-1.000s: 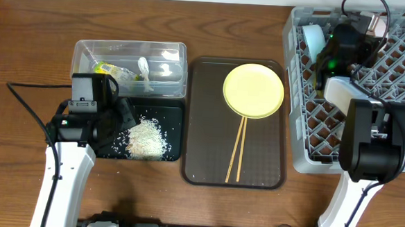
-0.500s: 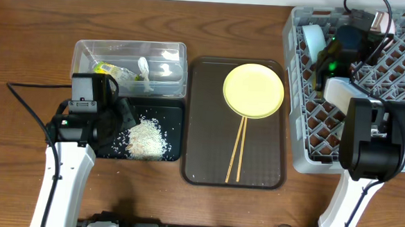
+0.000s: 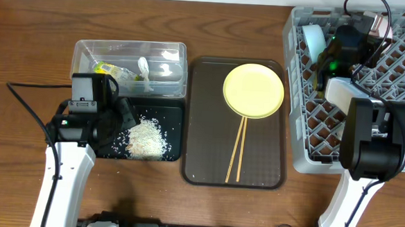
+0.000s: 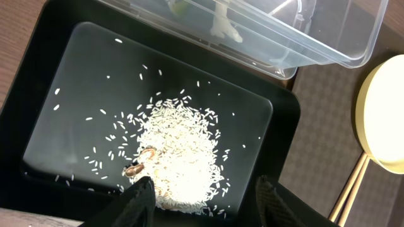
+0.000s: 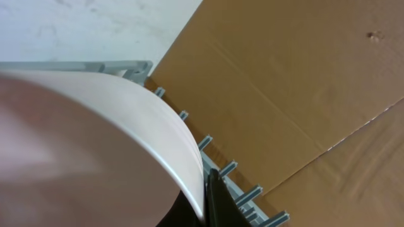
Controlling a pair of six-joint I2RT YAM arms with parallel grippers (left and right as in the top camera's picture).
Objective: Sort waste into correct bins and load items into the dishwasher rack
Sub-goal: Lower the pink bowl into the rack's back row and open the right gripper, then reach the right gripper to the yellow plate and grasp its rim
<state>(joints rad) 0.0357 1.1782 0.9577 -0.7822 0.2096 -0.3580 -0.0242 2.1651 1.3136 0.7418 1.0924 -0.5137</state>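
Note:
My left gripper (image 4: 205, 203) hangs open low over the black tray (image 4: 57, 132), its fingertips either side of the heap of white rice (image 4: 180, 151). The clear tub (image 3: 87, 52) behind it holds the green-yellow wrapper (image 3: 111, 70) and the white scrap (image 3: 144, 67). The yellow plate (image 3: 254, 90) and the chopsticks (image 3: 237, 150) lie on the brown tray. My right gripper (image 5: 207, 200) is shut on the rim of the white bowl (image 5: 95, 145) with the pinkish outside, at the back of the grey dishwasher rack (image 3: 391, 89). A light blue bowl (image 3: 314, 38) stands in the rack's back left corner.
The brown serving tray (image 3: 207, 155) lies between the bins and the rack. A couple of brown scraps (image 4: 140, 161) sit in the rice. Brown cardboard (image 5: 303, 82) stands beyond the rack's right side. My right arm (image 3: 371, 143) reaches across the rack's front half.
My right gripper has shifted slightly toward the rack's back right with the bowl. The left arm and the rice have not moved.

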